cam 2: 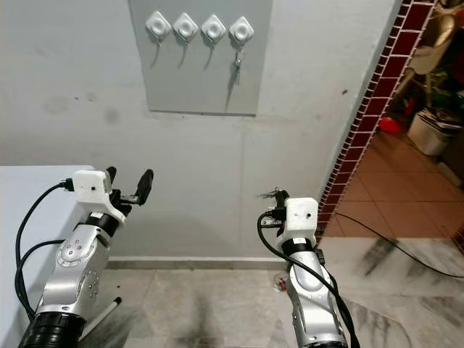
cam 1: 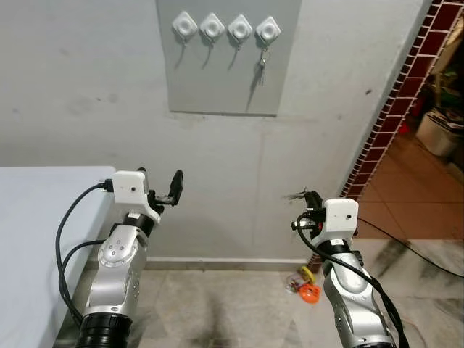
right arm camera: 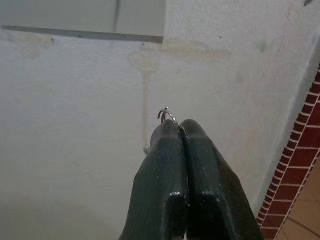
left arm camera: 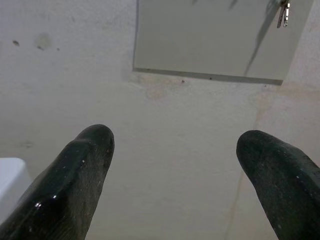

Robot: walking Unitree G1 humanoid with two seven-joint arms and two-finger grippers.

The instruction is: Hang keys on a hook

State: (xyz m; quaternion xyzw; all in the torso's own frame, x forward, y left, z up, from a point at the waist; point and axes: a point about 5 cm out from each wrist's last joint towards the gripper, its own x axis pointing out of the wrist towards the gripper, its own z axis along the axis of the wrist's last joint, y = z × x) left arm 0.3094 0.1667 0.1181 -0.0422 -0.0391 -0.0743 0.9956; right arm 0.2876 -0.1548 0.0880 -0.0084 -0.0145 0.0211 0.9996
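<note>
A grey panel [cam 1: 225, 83] on the wall carries several white hooks [cam 1: 212, 27]. One set of keys [cam 1: 264, 59] hangs from the rightmost hook [cam 1: 267, 30]; it also appears as keys [left arm camera: 284, 12] in the left wrist view. My right gripper [right arm camera: 180, 126] is shut on a thin metal key ring [right arm camera: 166, 114] that sticks out at its fingertips. It is held low and to the right of the panel, right gripper [cam 1: 307, 198] pointing at the wall. My left gripper [cam 1: 159, 181] is open and empty, raised below the panel's left side.
A white table [cam 1: 43, 217] stands at my left. A red brick wall edge [cam 1: 395, 94] borders an opening to a tiled room on the right. An orange object [cam 1: 308, 291] and a black cable [cam 1: 420, 254] lie on the floor.
</note>
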